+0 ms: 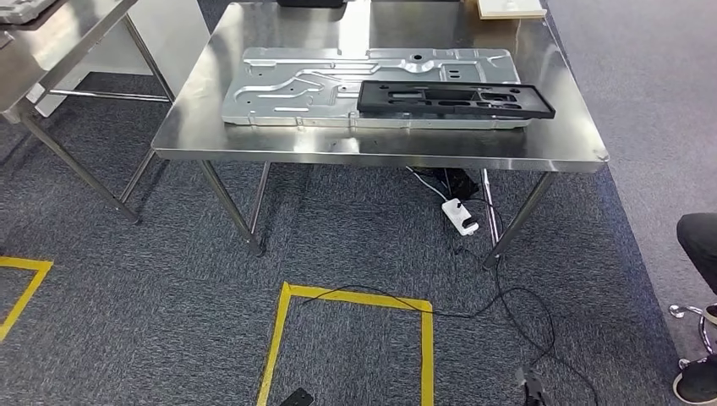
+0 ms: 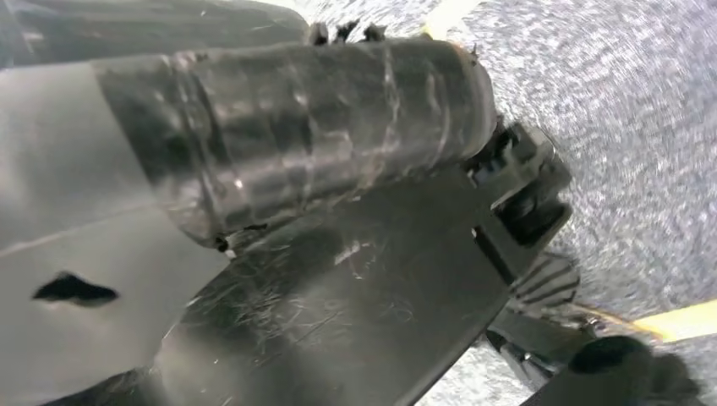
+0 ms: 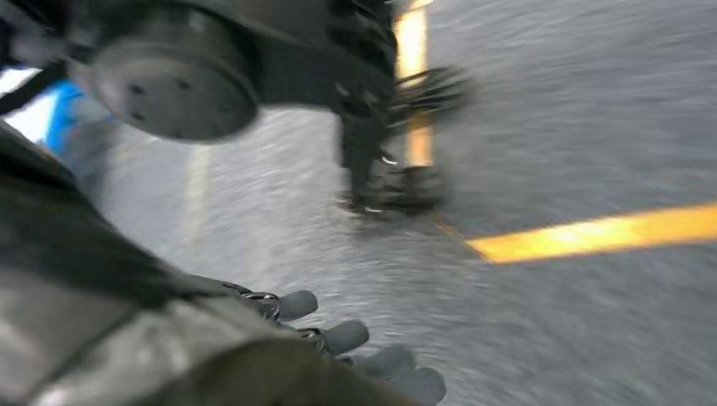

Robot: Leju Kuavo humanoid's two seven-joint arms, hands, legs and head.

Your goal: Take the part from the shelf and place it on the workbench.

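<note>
In the left wrist view my own taped arm and black hand (image 2: 296, 127) parts show above the carpet, and the left hand holds no part. Ahead in the head view stands the steel workbench (image 1: 380, 152). A large silver stamped metal plate (image 1: 287, 93) lies on it, with a long black plastic frame (image 1: 457, 99) resting on the plate's right half. My right hand (image 3: 338, 347) hangs over the floor with its fingers stretched out and nothing in them.
A second steel table (image 1: 51, 51) stands at the left. Yellow tape (image 1: 355, 298) marks a square on the grey carpet before the bench. A white power strip (image 1: 459, 216) and cables lie under the bench. A person's leg and shoe (image 1: 697, 381) are at the right edge.
</note>
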